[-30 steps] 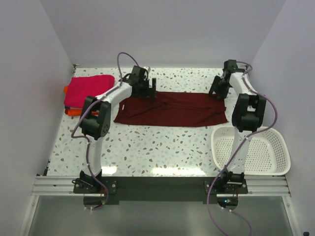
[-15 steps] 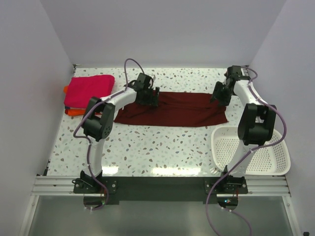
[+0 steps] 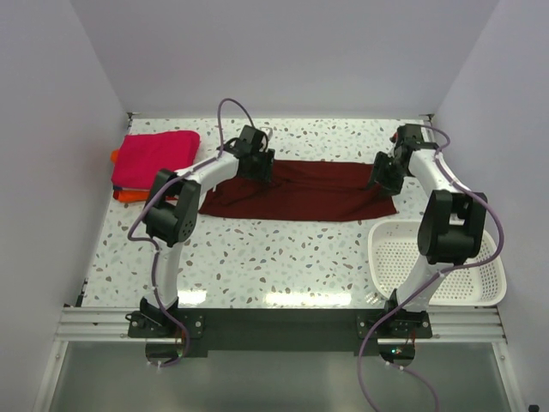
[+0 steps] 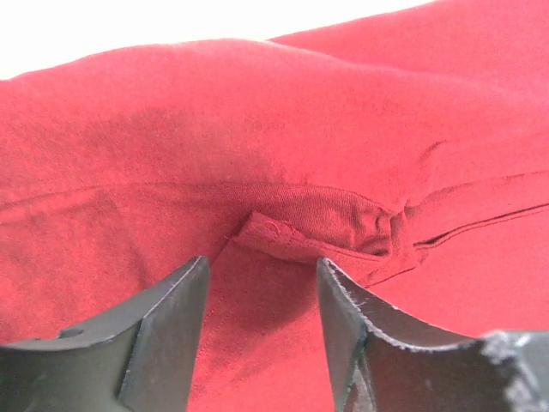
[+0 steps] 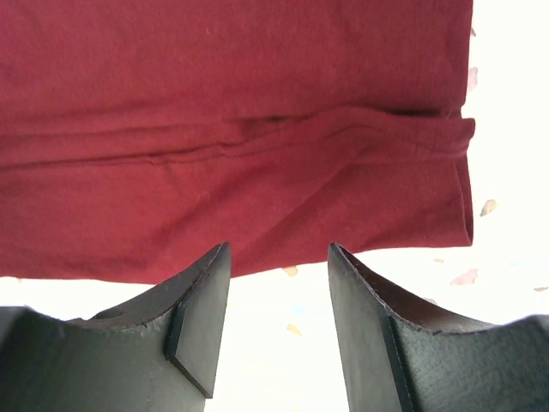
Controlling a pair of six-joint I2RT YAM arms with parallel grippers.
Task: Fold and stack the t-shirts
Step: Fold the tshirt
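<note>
The dark maroon t-shirt [image 3: 300,190] lies spread as a long strip across the back middle of the table. My left gripper [image 3: 262,172] is open just above its far left part; the left wrist view shows a small cloth fold [image 4: 317,232] between the open jaws [image 4: 262,275]. My right gripper [image 3: 379,178] is open over the shirt's right end; the right wrist view shows the shirt's edge [image 5: 257,172] just ahead of the jaws [image 5: 279,257] with bare table under them. A magenta-pink folded shirt [image 3: 154,157] lies on an orange one [image 3: 129,196] at the back left.
A white slotted basket [image 3: 437,262] stands at the front right, close to the right arm. The table [image 3: 283,257] is white speckled stone with walls on the left, back and right.
The left gripper has come down a little over the maroon shirt; the right rose a little and moved forward over the right end. The shirt lies as before.
</note>
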